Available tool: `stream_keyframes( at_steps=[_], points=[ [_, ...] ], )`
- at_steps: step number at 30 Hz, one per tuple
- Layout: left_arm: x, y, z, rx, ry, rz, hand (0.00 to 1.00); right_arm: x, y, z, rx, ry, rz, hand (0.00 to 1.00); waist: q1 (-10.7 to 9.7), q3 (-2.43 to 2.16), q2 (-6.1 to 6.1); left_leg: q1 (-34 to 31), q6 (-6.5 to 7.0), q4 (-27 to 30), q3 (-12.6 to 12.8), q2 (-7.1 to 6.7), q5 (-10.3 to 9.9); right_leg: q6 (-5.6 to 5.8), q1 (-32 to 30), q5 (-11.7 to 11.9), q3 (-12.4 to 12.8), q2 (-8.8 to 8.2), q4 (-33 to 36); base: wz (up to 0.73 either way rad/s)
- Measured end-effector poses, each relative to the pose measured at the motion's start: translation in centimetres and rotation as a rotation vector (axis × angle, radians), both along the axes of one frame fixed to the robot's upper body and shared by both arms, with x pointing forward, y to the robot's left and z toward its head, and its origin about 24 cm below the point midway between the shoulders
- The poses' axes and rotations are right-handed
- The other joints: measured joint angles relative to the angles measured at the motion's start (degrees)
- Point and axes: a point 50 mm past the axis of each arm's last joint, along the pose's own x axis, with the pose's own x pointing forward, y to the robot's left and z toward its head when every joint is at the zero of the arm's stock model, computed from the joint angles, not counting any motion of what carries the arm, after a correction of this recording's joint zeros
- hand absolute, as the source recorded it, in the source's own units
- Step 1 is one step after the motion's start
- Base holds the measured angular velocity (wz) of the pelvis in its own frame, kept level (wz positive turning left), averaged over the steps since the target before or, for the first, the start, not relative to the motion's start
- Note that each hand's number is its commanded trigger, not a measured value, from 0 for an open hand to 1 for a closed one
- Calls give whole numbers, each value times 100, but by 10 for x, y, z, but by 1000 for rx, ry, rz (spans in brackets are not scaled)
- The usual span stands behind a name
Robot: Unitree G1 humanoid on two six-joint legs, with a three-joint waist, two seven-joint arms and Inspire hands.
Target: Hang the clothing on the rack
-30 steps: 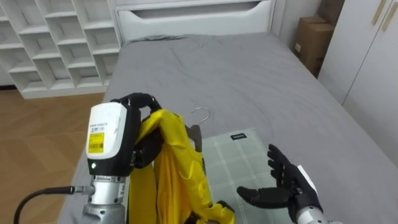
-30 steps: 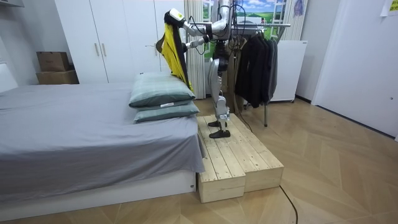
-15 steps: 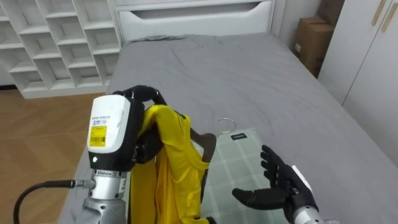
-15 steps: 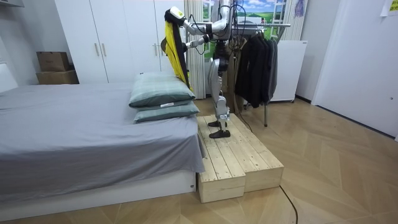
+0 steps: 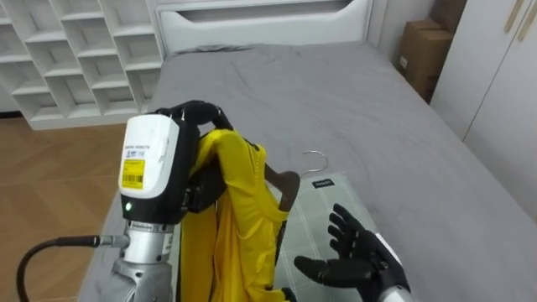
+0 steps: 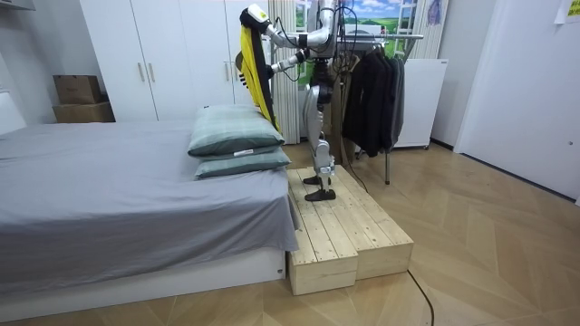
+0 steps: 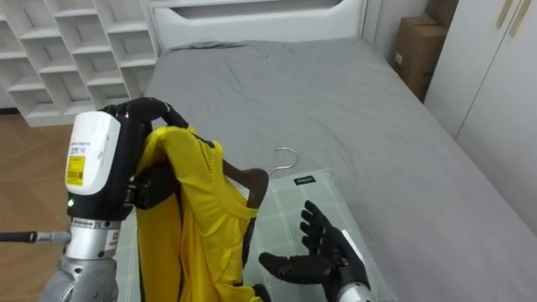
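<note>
Yellow garment [image 5: 239, 214] draped over dark hanger [image 5: 284, 185], apparently gripped by left hand [image 5: 195, 114]

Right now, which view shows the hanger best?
Left eye view: the hanger pokes out of the yellow garment held by the left hand, hook clear against the bed. Right eye view shows much the same; room view, just a dark speck.

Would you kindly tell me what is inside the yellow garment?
A dark hanger pokes out with its metal hook; its far side is hidden by the yellow garment in the left hand.
</note>
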Motion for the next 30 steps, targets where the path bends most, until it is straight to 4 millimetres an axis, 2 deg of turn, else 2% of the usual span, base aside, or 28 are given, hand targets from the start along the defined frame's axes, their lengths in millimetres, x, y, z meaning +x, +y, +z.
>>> stream_keyframes(
  at_steps=[3,10,19,30],
  points=[
    [1,-1,2,0,-9,-3,100,-2,5,-2,32,11,22,0,4,28,53,3,1,-21,2,-1,-1,0,-7,0,1,2,-1,0],
    [0,-11,-1,0,-1,-35,100,-6,23,-5,137,50,56,0,4,9,84,12,1,-24,24,-1,0,0,-9,0,13,0,4,0],
    [2,-17,-9,-21,52,16,100,-11,41,-10,243,114,68,0,24,-11,162,24,1,-24,0,0,1,0,13,0,-19,-4,6,1],
    [3,-17,-11,-32,67,39,100,-12,46,-10,251,119,78,0,91,-10,163,28,2,-23,2,-1,1,0,12,0,-9,-6,15,0]
  ],
)
